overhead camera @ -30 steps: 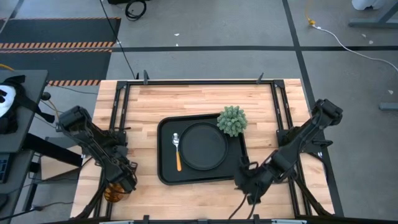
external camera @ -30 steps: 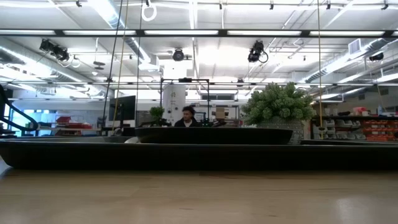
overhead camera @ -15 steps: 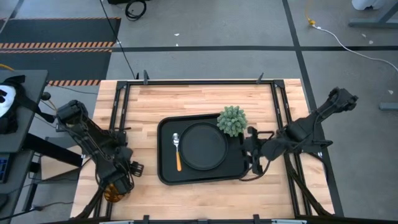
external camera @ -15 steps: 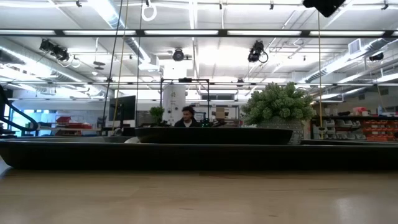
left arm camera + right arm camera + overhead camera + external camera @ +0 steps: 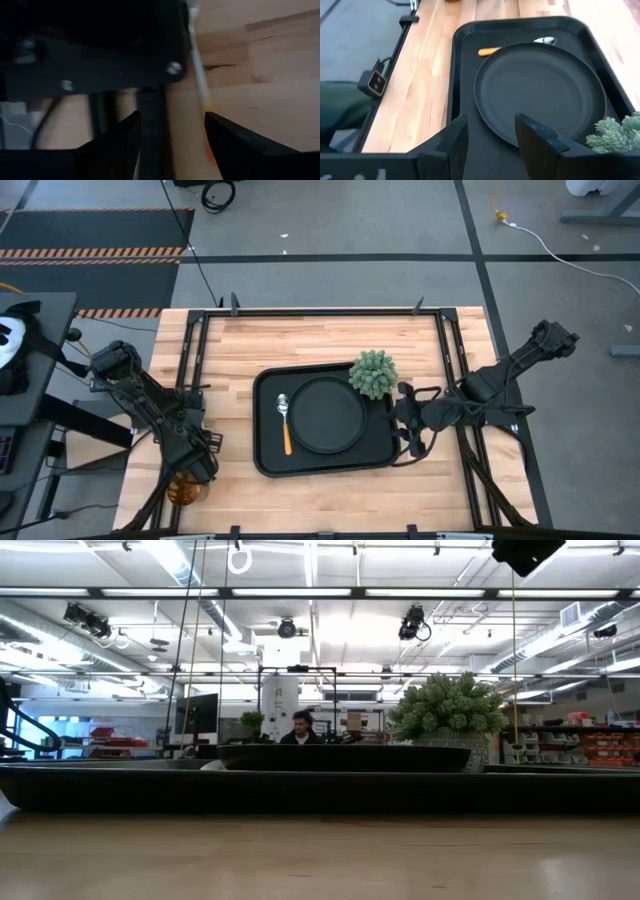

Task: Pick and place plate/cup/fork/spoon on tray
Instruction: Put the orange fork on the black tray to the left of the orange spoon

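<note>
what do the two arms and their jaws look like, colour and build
Both arms are dark, near-black, built of slim jointed links with blocky housings at the joints. The left gripper and the right gripper each end in two flat, tapered black fingers. A black plate with silver screws shows in the left wrist view. Thin dark cables trail near the right arm.

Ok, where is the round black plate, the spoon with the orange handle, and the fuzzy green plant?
Round black plate (image 5: pixel 328 415), high view, its flat middle.
Silver spoon with orange handle (image 5: pixel 287 438), high view, its handle.
Fuzzy green plant (image 5: pixel 373 373), high view, its leafy top.
</note>
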Controlling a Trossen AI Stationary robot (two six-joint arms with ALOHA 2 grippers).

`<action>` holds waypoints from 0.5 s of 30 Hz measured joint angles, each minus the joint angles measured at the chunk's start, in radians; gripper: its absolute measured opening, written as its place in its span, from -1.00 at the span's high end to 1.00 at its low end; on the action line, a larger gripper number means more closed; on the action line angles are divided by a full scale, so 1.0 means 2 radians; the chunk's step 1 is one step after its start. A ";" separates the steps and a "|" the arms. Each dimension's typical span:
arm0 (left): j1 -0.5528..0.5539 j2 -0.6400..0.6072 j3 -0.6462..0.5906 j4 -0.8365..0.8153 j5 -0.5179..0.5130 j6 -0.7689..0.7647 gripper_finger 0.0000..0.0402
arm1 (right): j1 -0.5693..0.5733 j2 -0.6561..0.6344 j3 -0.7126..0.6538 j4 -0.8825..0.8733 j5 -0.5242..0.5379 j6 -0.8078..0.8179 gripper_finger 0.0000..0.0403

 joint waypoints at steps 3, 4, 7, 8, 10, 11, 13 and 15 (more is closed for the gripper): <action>0.012 0.000 -0.019 0.052 -0.004 0.002 -0.11 | -0.003 0.010 0.000 -0.012 -0.008 -0.004 0.17; 0.015 0.000 -0.030 0.081 -0.009 0.003 -0.10 | -0.003 0.013 0.000 -0.018 -0.006 -0.005 0.17; 0.016 -0.003 -0.060 0.133 -0.023 0.005 -0.10 | -0.003 0.022 0.000 -0.035 0.015 -0.002 0.17; 0.016 -0.005 -0.065 0.136 -0.025 0.004 -0.10 | -0.003 0.025 0.000 -0.040 0.023 0.000 0.17; 0.016 -0.004 -0.065 0.126 -0.024 0.003 -0.09 | -0.003 0.029 0.000 -0.049 0.032 0.005 0.17; 0.016 -0.003 -0.063 0.118 -0.024 0.002 -0.09 | -0.003 0.031 0.000 -0.053 0.033 0.007 0.17; 0.017 0.000 -0.060 0.095 -0.026 0.001 -0.06 | -0.003 0.033 0.000 -0.064 0.032 0.015 0.17; 0.017 0.000 -0.065 0.094 -0.031 0.002 -0.02 | -0.003 0.035 0.000 -0.071 0.030 0.025 0.17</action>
